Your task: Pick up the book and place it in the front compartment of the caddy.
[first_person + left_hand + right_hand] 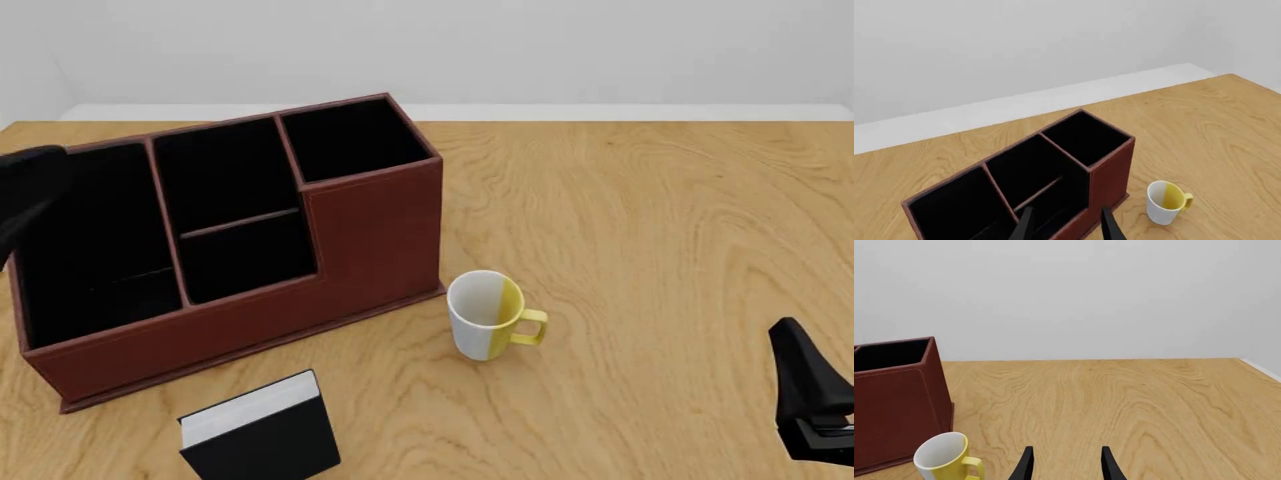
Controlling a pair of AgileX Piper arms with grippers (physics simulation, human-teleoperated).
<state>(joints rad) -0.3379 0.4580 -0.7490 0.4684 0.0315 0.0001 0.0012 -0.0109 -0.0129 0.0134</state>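
Note:
The book (pixel 260 432), black with white page edges, stands on the table in front of the caddy's near left end, shown only in the front view. The reddish-brown caddy (pixel 374 230) with black compartments sits at the left. It also shows in the left wrist view (pixel 1113 172) and the right wrist view (pixel 894 410). My left gripper (pixel 1067 227) is open and empty, above the caddy's near side. Part of the left arm (pixel 30 185) shows at the left edge. My right gripper (pixel 1066 466) is open and empty, low at the front right (pixel 798 365), far from the book.
A white and yellow mug (pixel 483 315) stands upright just right of the caddy's near right corner. It also shows in the left wrist view (pixel 1164 202) and the right wrist view (pixel 944 457). A wall runs behind the wooden table (pixel 641 200).

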